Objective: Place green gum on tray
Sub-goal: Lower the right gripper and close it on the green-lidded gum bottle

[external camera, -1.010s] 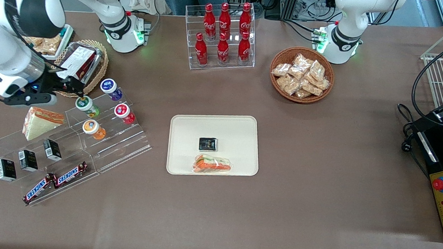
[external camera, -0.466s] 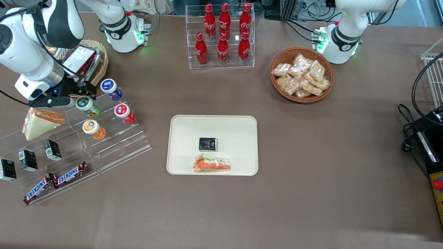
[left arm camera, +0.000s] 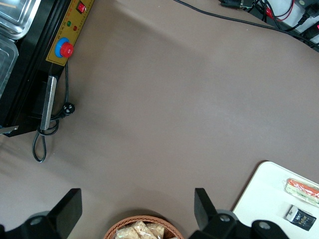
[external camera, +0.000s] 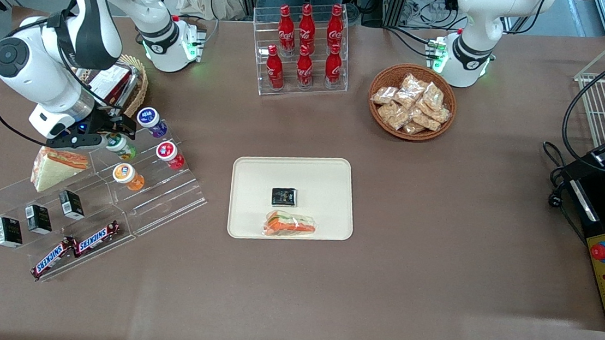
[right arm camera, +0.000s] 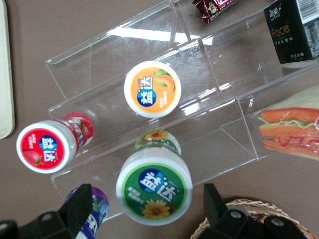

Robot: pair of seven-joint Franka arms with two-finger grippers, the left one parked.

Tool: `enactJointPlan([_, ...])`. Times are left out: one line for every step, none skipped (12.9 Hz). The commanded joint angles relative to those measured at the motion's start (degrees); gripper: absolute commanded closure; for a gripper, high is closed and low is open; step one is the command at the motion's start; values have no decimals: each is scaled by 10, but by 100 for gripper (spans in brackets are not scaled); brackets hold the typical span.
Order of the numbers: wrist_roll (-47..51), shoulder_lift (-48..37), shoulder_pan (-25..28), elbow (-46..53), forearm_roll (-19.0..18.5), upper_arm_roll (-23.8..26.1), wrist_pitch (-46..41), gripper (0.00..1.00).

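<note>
Beside the purple bottle (right arm camera: 94, 215) and red bottle (right arm camera: 47, 146), the tool (right arm camera: 149, 211) straddles the green gum (right arm camera: 154, 186), fingers spread wide.

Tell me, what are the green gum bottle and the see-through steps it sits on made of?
The green gum, right under the open gripper, looks like plastic: a smooth white lid with a glossy printed label. The stepped rack seems clear acrylic, since the table shows through it and its edges catch bright glare. The tray looks matte cream, maybe plastic or pulp.
</note>
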Motion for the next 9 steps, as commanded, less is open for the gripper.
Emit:
enactJointPlan([-3,-4,-1,-9,-18,1,15,9])
enactJointPlan([-3,-4,-1,-9,-23,1,15,22])
enactJointPlan([-3,-4,-1,-9,-23,1,15,32])
enactJointPlan([-3,-4,-1,-9,-23,1,15,41])
enactJointPlan([-3,-4,-1,-9,-23,1,15,46])
enactJointPlan([-3,-5,-1,-9,-23,1,15,48])
enactJointPlan([-3,-5,-1,-8,-23,1,15,48])
enactJointPlan([-4,-5,-1,-8,-23,1,15,50])
enactJointPlan([-4,-5,0,-8,-23,1,15,52])
